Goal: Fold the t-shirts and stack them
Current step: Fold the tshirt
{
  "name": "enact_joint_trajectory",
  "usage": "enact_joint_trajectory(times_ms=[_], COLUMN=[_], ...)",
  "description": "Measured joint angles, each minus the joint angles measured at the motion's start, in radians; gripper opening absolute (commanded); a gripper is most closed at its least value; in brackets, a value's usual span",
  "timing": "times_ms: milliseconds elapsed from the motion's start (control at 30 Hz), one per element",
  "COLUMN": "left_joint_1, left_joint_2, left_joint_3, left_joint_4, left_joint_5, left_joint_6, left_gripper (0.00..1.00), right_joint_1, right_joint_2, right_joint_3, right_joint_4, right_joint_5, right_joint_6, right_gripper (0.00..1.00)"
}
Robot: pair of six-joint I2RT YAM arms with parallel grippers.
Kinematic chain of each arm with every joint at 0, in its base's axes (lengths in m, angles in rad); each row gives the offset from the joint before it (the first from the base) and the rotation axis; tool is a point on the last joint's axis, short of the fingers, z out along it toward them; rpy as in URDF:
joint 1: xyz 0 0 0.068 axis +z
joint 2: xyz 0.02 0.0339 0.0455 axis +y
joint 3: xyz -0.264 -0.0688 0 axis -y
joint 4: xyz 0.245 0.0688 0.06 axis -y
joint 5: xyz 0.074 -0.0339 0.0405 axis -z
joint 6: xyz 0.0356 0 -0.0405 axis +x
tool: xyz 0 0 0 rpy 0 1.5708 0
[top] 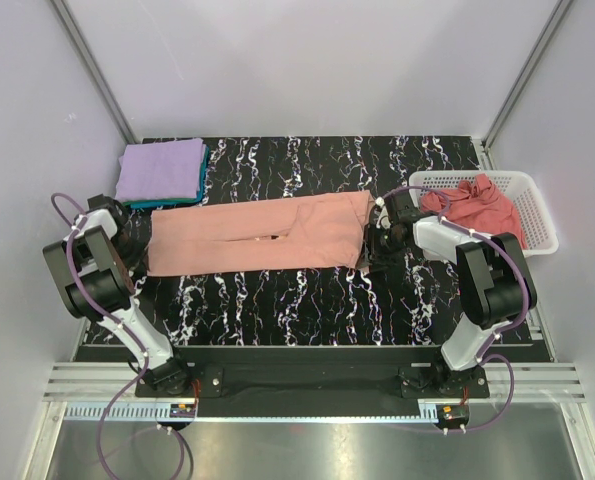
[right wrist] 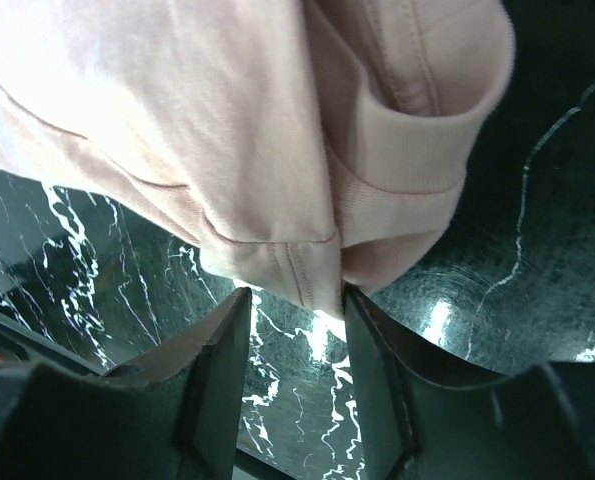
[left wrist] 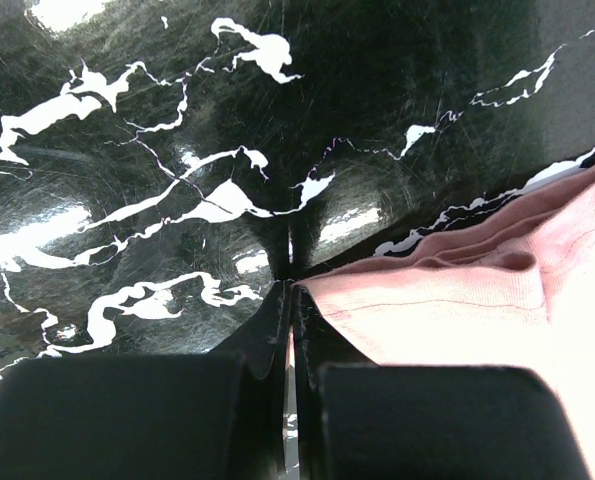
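Lavender t-shirt (top: 160, 170) covers teal t-shirt (top: 204, 172) except its edges.

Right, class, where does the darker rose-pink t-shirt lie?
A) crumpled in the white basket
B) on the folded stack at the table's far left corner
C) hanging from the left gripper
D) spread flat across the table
A: the rose-pink t-shirt lies crumpled inside the white basket at the table's right edge.
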Motion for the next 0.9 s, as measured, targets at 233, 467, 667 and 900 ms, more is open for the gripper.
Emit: enact_joint_trajectory(times_ms=[233, 467, 667, 900], left_joint_1=[0.000, 0.000, 0.000, -0.001], left_joint_2=[0.006, 0.024, 0.047, 0.063], left_joint_3=[0.006, 0.030, 0.061, 0.085], left_joint_4=[-0.003, -0.014, -0.024, -0.042], left_joint_5=[0.000, -0.006, -0.018, -0.048], left_joint_6=[0.007, 0.019, 0.035, 0.051], left_gripper=[0.00, 0.00, 0.00, 0.00], right_joint_1=[-0.001, -0.002, -0.002, -0.002], right_joint_2=[-0.001, -0.008, -0.024, -0.027], right_joint_3=[0.000, 0.000, 0.008, 0.011], right_joint_4=[0.000, -0.021, -0.067, -0.102], right_joint_5=[-0.043, -0.005, 0.061, 0.095], right_joint_6=[-0.044, -0.086, -0.125, -0.142], right_gripper=[0.45, 0.00, 0.00, 0.00])
